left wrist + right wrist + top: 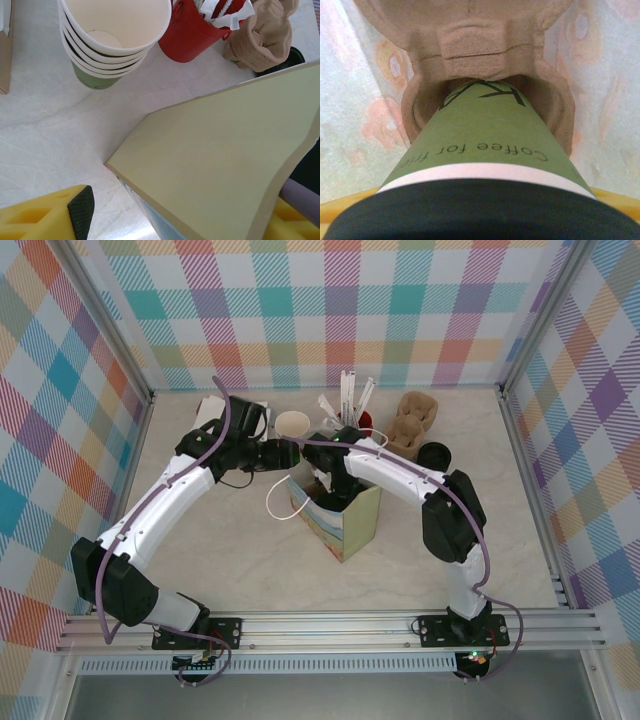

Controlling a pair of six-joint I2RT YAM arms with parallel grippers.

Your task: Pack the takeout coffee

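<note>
Seating step: your right claw (320, 483), clamped on the cup (485, 145), has it in the carrier (475, 47) in the bag (355, 525) (left claw (284, 454) apart); next, probably press home, then release.

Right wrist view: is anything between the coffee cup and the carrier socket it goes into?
Nothing visible does. The takeout coffee points straight into the open socket of the pulp carrier, with its base already at the socket's mouth.
</note>
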